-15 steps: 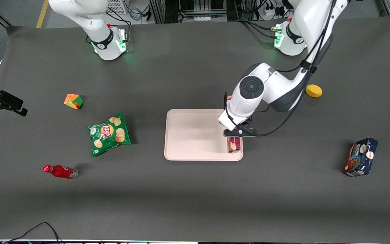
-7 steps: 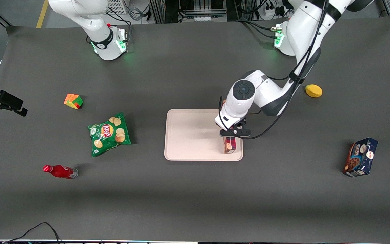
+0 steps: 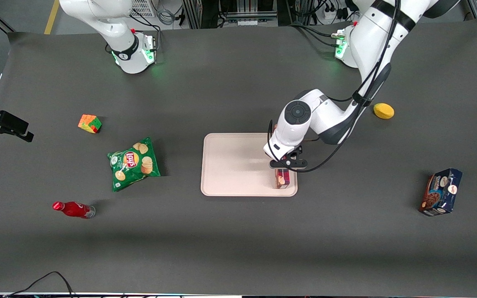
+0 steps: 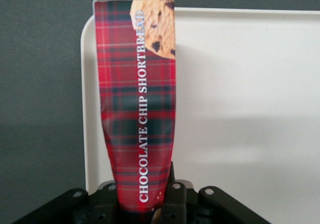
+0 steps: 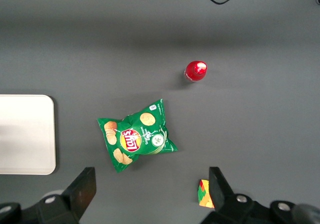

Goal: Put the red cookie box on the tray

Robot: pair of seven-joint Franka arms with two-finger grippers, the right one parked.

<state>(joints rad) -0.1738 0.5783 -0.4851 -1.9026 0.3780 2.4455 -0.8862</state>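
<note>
The red cookie box (image 3: 282, 179) is a long dark-red tartan carton with a biscuit picture. My left gripper (image 3: 287, 164) is shut around its middle and holds it upright over the tray (image 3: 230, 165), a pale pinkish-beige rectangle. The box is at the tray's corner nearest the front camera, toward the working arm's end. In the left wrist view the box (image 4: 137, 109) runs away from the gripper (image 4: 145, 206) along the tray's edge (image 4: 92, 109), with a finger (image 4: 175, 199) pressed on each side of it. I cannot tell whether its lower end touches the tray.
A green chip bag (image 3: 134, 163), a colour cube (image 3: 90, 123) and a red bottle (image 3: 73, 209) lie toward the parked arm's end. A dark blue cookie box (image 3: 441, 192) and a yellow round object (image 3: 383, 111) lie toward the working arm's end.
My left gripper has lowered the red cookie box over the tray's corner. The arm's elbow has drawn in. The last half second shows little movement.
</note>
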